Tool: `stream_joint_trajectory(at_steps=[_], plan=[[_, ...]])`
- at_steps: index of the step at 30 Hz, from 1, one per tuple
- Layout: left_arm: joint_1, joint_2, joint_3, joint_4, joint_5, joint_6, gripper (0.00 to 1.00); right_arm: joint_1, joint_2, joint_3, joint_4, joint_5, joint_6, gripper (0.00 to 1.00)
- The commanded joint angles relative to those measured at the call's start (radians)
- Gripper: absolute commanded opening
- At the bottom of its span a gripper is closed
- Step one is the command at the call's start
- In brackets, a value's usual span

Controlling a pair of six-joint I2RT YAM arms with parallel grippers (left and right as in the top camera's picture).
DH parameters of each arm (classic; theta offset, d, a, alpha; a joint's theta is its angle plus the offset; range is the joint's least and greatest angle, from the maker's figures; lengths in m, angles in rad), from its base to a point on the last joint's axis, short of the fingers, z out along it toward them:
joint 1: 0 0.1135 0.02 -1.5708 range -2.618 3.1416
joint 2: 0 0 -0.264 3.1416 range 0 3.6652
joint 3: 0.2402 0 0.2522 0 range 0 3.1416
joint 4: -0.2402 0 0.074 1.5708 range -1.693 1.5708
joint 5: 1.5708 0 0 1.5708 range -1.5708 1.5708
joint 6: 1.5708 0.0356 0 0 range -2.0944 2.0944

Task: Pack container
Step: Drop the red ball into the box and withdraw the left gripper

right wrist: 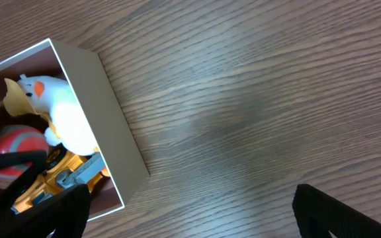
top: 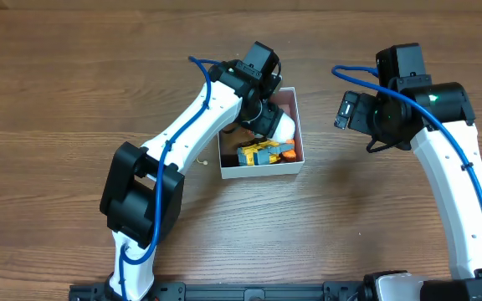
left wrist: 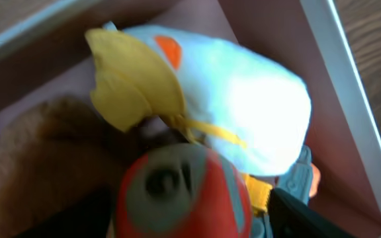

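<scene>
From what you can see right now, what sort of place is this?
Probably a robotics lab bench: a white left arm and right arm stand at a wooden table, with a box of toys.

I am keeping watch on my left pincer (top: 262, 113), which is reaching over the middle of the container (top: 262, 173) and hiding whatever is lying under it. Just right of that pincer a white toy (top: 285, 125) is resting against the wall, and just nearer me a yellow-and-grey toy (top: 260, 154) is lying with an orange piece (top: 289, 154) beside it. My right pincer (top: 346, 110) is hanging over the wooden table (top: 74, 75), well apart from the container's right wall.
</scene>
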Motion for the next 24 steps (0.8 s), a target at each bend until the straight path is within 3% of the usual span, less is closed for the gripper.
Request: stream_joint_trajectory(at_steps=[1,4,5,8,9,24], plan=[[-0.001,-0.047,0.069,-0.054,0.022,0.012,0.77,-0.003,-0.003,0.002,0.003,0.009,-0.003,1.0],[-0.002,-0.07,0.105,-0.098,0.008,0.011,0.7,-0.003,-0.003,0.002,0.004,0.009,-0.003,1.0],[-0.003,-0.077,0.112,-0.107,0.009,0.011,0.6,-0.003,-0.003,0.002,0.004,0.009,-0.003,1.0],[-0.004,-0.099,0.119,-0.109,0.008,0.011,0.1,-0.003,-0.003,0.002,0.004,0.009,-0.003,1.0],[-0.004,-0.103,0.119,-0.106,0.008,0.011,0.04,-0.003,-0.003,0.002,0.004,0.009,-0.003,1.0],[-0.072,-0.007,0.039,-0.133,-0.055,0.008,0.04,-0.003,-0.003,0.002,0.007,0.009,-0.003,1.0]])
